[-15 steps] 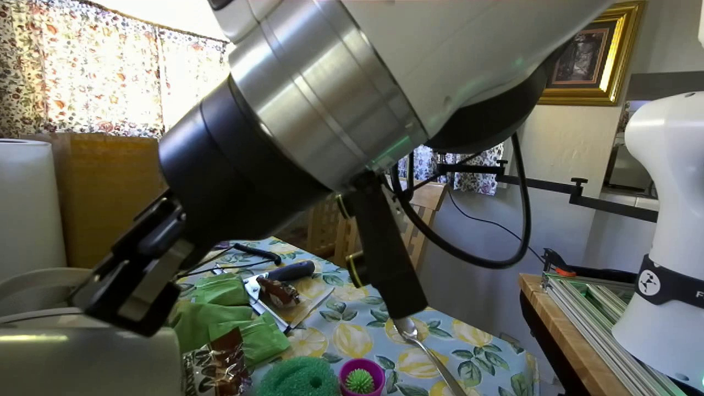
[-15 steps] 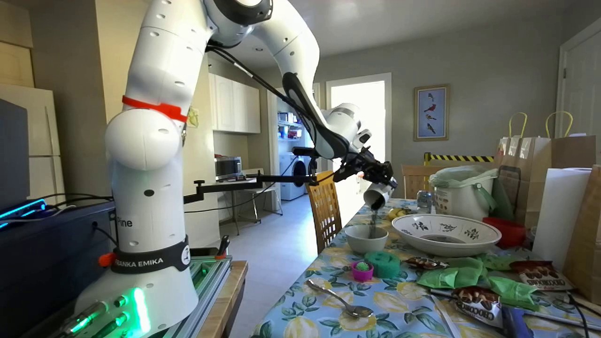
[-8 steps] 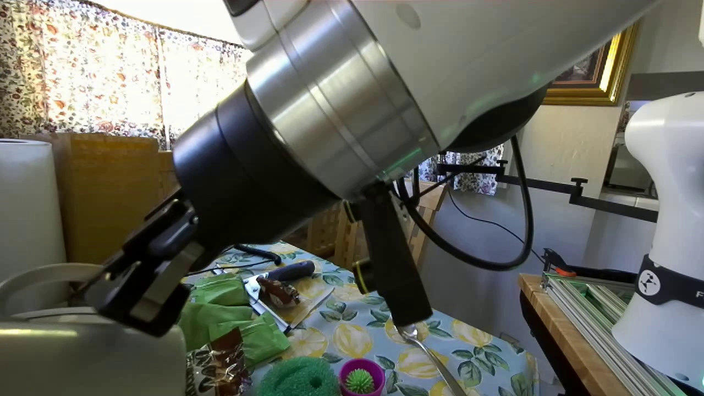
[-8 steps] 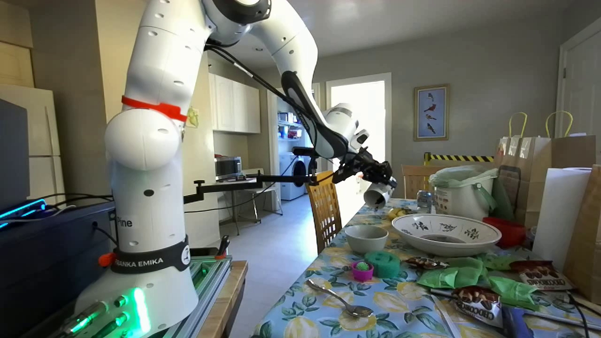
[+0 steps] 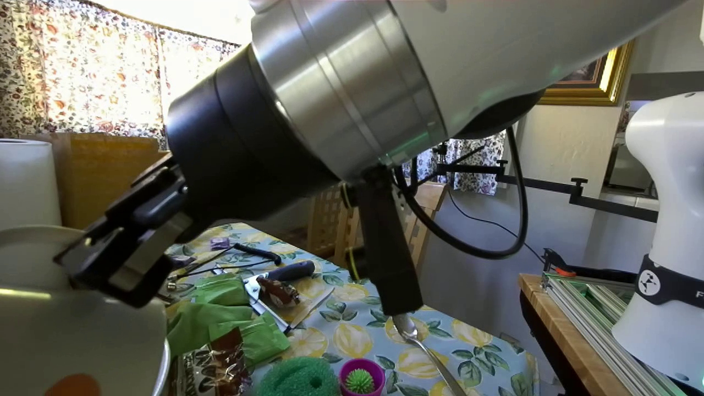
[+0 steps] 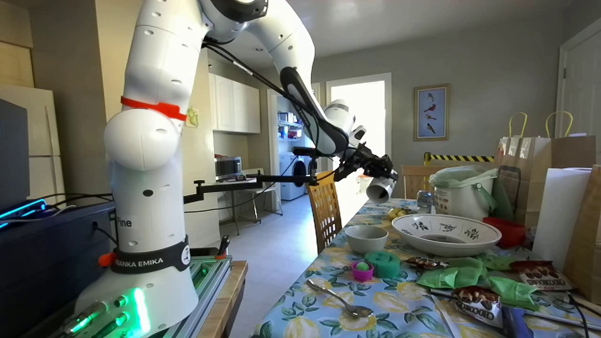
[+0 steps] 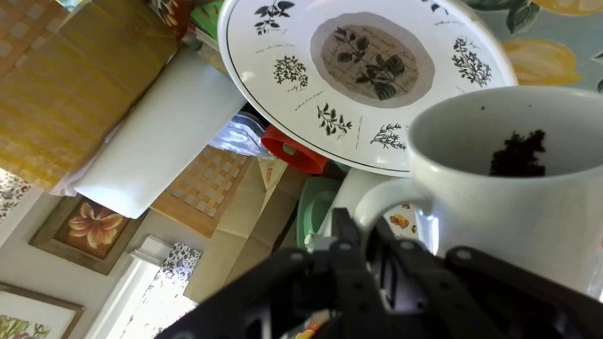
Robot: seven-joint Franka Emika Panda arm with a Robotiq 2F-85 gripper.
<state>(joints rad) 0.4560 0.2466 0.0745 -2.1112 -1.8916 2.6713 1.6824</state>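
Wrist view, one mug (image 7: 509,216) (gripped), one dish (image 7: 351,127)

The walls (image 6: 502,61) are plain grey-beige under a pale ceiling (image 6: 422,19). In an exterior view a doorway (image 6: 373,112) blazes white, a pale floor (image 6: 270,263) runs back, and a washer (image 6: 287,165) stands in a side room. White cabinets (image 6: 230,108) hang above a microwave (image 6: 227,166); a fridge (image 6: 44,126) is at the far left, a white door (image 6: 582,70) at the far right, a bird picture (image 6: 431,112) between. In both exterior views a wooden chair (image 6: 324,206) shows beside a table (image 6: 394,305) in lemon-print cloth. In an exterior view light glows through a floral curtain (image 5: 104,82), and a gilt frame (image 5: 613,77) hangs on a cream wall. The wrist view shows a flower picture (image 7: 89,230) near a bright window (image 7: 155,292)
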